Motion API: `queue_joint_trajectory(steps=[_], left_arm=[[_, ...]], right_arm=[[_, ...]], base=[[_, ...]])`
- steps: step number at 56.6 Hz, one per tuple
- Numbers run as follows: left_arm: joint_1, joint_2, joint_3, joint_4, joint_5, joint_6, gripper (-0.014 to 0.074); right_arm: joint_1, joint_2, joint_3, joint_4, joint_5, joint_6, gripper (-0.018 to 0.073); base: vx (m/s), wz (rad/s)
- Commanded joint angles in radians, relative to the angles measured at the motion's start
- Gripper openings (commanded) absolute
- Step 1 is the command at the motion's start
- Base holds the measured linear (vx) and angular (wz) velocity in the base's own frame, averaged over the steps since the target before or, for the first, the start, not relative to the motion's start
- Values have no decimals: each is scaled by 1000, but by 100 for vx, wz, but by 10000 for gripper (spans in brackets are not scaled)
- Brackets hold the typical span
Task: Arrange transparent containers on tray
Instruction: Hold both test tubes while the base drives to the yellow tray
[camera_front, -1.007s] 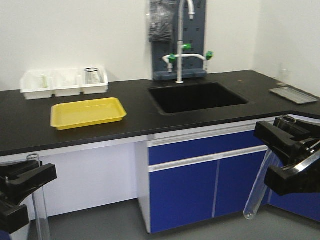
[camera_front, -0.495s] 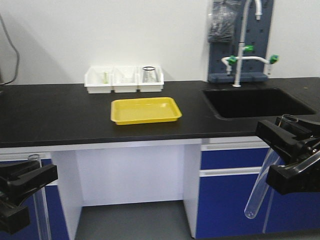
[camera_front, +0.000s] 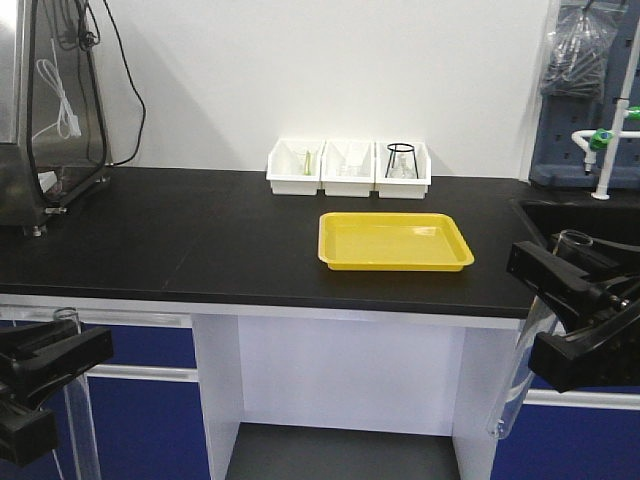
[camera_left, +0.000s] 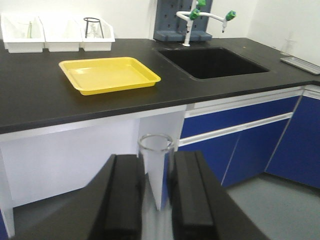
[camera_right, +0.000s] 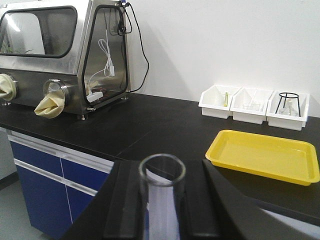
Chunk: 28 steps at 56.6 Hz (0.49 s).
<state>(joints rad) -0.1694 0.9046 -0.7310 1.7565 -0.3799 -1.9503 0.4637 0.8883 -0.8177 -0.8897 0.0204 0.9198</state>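
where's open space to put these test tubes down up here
The shallow yellow plastic tray is empty all over. Bare black countertop runs from the tray's left to the steel glovebox, and along the front edge. Crowded: the three white bins behind the tray, and the sink to its right.

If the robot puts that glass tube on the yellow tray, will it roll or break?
It would probably roll, since the test tube is round and smooth, though the yellow tray has a raised rim to catch it. It looks like thin glass, so a drop could crack it. Likely slippery too: the right gripper squeezes it from both sides.
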Motion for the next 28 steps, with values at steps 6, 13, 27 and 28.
queue_joint_trajectory(steps=[6, 13, 27, 28], left_arm=[[0, -11, -30, 76, 25, -9, 0], [0, -11, -30, 76, 25, -9, 0], [0, -11, -30, 76, 25, -9, 0], [0, -11, -30, 76, 25, -9, 0]], right_arm=[[0, -11, -30, -12, -54, -4, -13], [0, -11, -30, -12, -54, -4, -13], [0, -11, -30, -12, -54, -4, -13], [0, -11, -30, -12, -54, -4, -13]], base=[[27, 4], [30, -12], [34, -27], [36, -30]])
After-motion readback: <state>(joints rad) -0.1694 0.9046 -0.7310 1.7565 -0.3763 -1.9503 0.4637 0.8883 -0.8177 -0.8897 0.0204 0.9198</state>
